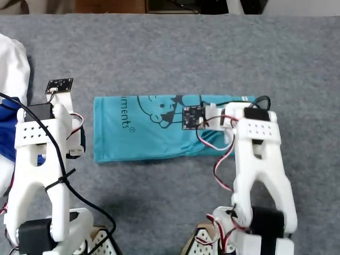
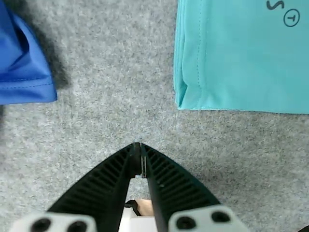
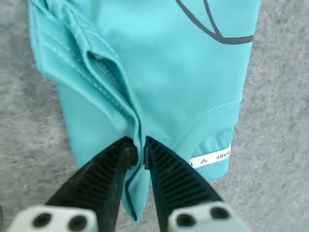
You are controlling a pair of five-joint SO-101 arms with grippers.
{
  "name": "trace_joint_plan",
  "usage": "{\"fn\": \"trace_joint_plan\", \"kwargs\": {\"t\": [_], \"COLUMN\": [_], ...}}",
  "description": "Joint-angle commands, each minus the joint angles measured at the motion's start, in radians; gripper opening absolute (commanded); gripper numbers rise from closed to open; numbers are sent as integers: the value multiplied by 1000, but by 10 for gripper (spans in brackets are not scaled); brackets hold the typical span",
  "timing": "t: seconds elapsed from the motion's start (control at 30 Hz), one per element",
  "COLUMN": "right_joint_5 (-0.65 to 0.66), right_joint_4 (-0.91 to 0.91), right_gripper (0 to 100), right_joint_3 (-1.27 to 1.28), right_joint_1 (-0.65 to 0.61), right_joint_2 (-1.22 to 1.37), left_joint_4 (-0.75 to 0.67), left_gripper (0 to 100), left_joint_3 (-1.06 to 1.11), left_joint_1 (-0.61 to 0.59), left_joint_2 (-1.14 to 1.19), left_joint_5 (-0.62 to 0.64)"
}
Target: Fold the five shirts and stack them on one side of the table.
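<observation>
A teal shirt with a dark cartoon print lies folded into a long strip across the middle of the grey table. My right gripper is shut on a fold of this teal shirt at its right end, under the right arm. My left gripper is shut on nothing, hovering over bare table just off the teal shirt's left edge. A blue shirt lies close beside it. The left arm stands at the left of the table.
A white shirt and the blue shirt are piled at the table's left edge, partly behind the left arm. Dark furniture runs along the far edge of the table.
</observation>
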Motion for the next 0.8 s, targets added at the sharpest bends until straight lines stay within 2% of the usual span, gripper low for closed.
{"fn": "trace_joint_plan", "kwargs": {"t": [0.0, 0.17, 0.37, 0.47, 0.6, 0.77], "right_joint_5": [-5, -9, -86, -87, -112, -135], "right_joint_4": [-20, -25, -109, -106, -106, -51], "right_gripper": [5, 23, 285, 362, 325, 135], "right_joint_3": [-76, -93, -85, -85, -85, -88], "right_joint_1": [-13, -36, -44, -38, -2, 51], "right_joint_2": [36, 61, 59, 59, 58, 58], "left_joint_4": [3, 2, 2, 2, 2, 0], "left_gripper": [19, 19, 19, 19, 19, 20], "left_joint_3": [-14, -14, -14, -14, -14, -14], "left_joint_1": [-5, -5, -5, -5, -5, -3], "left_joint_2": [-21, -21, -21, -21, -21, -21], "left_joint_5": [-6, -6, -6, -6, -6, -6]}}
